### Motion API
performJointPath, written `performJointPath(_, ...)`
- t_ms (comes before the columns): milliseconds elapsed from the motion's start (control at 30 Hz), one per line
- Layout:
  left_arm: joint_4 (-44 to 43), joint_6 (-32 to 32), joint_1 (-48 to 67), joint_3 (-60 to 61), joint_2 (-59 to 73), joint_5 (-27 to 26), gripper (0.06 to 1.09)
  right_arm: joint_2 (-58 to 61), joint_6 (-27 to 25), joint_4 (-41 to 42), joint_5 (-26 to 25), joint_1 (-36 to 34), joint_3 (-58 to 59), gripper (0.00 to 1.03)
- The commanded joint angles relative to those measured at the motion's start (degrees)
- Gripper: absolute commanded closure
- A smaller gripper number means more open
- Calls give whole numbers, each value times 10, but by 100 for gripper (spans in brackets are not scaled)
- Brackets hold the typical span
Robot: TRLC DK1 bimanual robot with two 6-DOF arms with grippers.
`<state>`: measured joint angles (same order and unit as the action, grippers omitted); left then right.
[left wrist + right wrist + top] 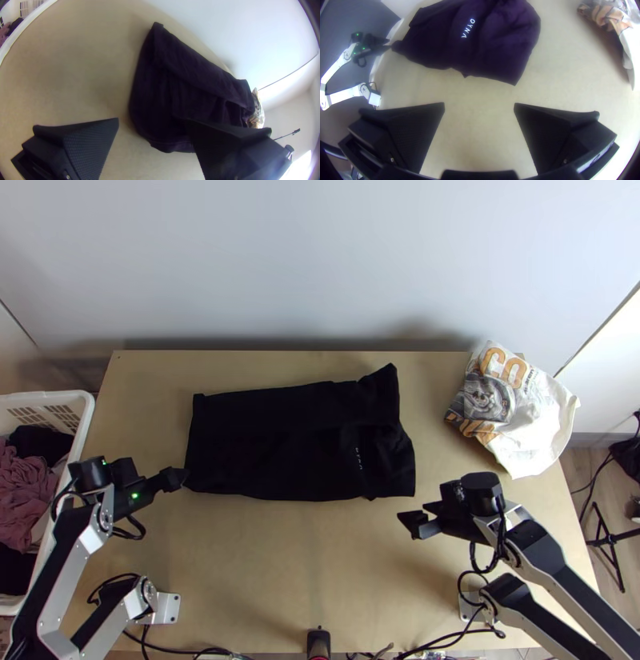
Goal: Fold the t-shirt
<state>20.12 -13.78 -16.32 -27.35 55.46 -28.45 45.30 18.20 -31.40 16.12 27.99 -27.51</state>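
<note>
The left gripper (173,478) is beside the near-left corner of the black t-shirt (280,444). In the left wrist view that gripper (152,119) stands open, one finger overlapping the shirt (166,90) in the picture; contact cannot be told. Off the shirt's near-right corner is the right gripper (414,514); in the right wrist view this gripper (479,103) is wide open over bare wood, apart from the shirt (486,50). The shirt lies as a broad folded band across the table, its left part fairly flat, its right end rumpled around small pale lettering.
A white printed cloth (520,412) lies crumpled at the table's far right. At the left edge stands a white basket (84,408) holding pink and dark clothes (28,480). Bare table (320,564) shows between the arms. A wall rises behind the table.
</note>
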Motion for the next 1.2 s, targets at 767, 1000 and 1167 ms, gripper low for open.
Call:
performJointPath(767,-86,-75,135,73,-113,9,11,220,75,256,-31,-35,-18,7)
performJointPath(1000,-126,-43,241,79,-102,30,11,243,98,238,-29,-29,-29,7)
performJointPath(1167,-141,20,270,78,-40,77,11,235,107,190,-21,-21,-49,7)
